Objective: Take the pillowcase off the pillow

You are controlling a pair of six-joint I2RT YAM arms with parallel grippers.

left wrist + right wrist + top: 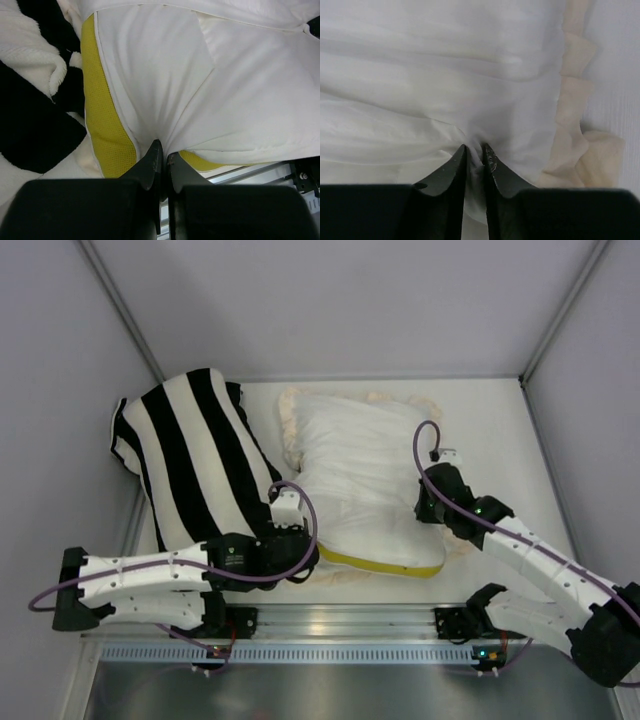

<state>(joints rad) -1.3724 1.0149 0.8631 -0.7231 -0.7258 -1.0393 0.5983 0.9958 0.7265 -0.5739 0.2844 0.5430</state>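
The pillow (375, 540) is white with a yellow band (385, 567) and lies mid-table, its near end sticking out of the pillowcase (360, 440). The pillowcase shows its cream-white face and its ruffled frill (290, 425) and covers the far part of the pillow. My left gripper (308, 562) is shut on the pillow's smooth white fabric (200, 85) beside the yellow band (105, 130), fingertips (164, 150) pinching a fold. My right gripper (425, 508) is shut on a fold of the pillowcase (445, 75), fingertips (473, 149) closed on it, with the frill (575, 115) just to its right.
A black-and-white striped cushion (195, 455) lies at the left, touching the pillow; it also shows in the left wrist view (30, 125). A metal rail (340, 620) runs along the near table edge. Grey enclosure walls stand at the left, back and right.
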